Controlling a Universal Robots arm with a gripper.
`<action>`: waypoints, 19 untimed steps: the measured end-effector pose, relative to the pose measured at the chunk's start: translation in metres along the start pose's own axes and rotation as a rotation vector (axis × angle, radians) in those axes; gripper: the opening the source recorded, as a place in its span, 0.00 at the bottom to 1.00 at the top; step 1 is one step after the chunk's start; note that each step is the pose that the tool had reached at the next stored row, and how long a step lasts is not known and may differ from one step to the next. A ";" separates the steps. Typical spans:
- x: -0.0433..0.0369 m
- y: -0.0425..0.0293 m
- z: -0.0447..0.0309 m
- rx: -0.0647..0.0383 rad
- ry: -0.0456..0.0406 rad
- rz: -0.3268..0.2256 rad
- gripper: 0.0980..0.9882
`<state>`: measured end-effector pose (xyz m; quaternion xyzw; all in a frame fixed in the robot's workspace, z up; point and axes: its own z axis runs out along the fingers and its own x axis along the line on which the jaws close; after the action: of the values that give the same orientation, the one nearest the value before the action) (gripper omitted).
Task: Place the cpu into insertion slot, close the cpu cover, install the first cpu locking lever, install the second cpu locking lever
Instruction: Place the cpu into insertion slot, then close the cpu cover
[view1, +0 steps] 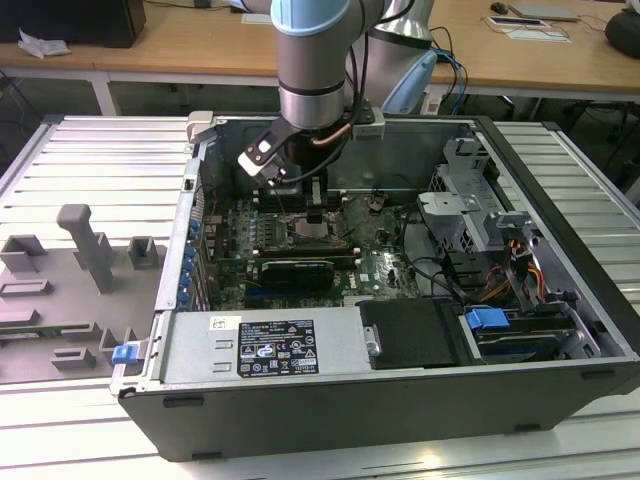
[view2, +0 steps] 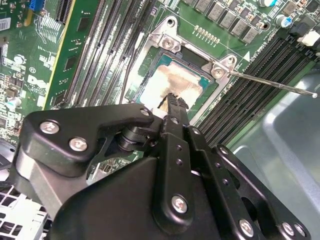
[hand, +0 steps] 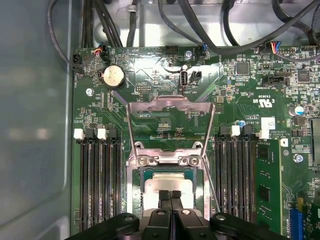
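Just above the cpu, which lay in its socket with the cpu cover swung open, the gripper hung with fingers pressed together; a downward push risked skewing the chip.

cpu flat in socket; cpu cover swung open.

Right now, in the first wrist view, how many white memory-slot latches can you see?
4 latches: two on one side of the cpu, two on the other. More may be hidden at the slots' other ends.
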<state>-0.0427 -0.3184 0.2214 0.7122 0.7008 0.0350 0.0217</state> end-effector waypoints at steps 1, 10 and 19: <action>0.0000 0.0000 -0.0002 0.000 0.0002 0.000 0.01; 0.0001 0.0004 -0.0049 0.000 0.0000 0.000 0.01; 0.0001 0.0006 -0.0072 0.000 0.0000 0.000 0.01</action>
<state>-0.0427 -0.3184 0.2286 0.7123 0.7007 0.0349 0.0217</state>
